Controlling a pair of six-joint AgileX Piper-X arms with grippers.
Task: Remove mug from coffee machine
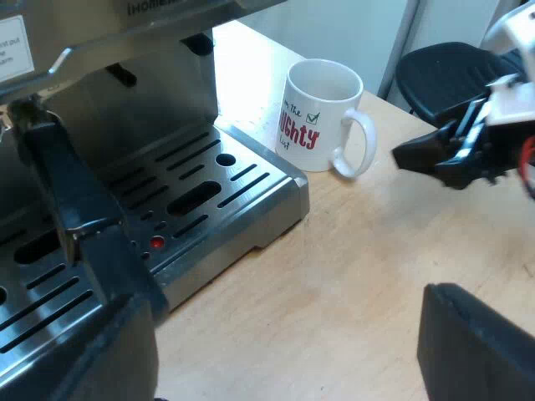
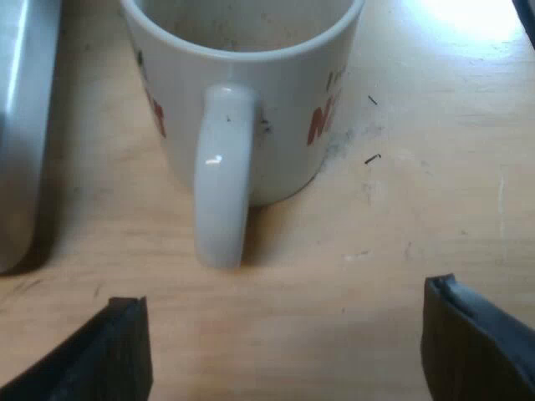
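Right gripper (image 2: 284,305) released, fingers spread wide, just short of the mug's handle (image 2: 221,192). White mug (image 1: 322,117) stands upright on the wooden table (image 1: 351,276), just beside the espresso machine's drip tray (image 1: 209,200). It has red lettering and a green tick.

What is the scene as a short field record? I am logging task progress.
mug: upright on the table, beside the drip tray, not on it
mug handle: turned toward the right hand
right hand: open, empty, short of the handle
left hand: open, empty, by the drip tray
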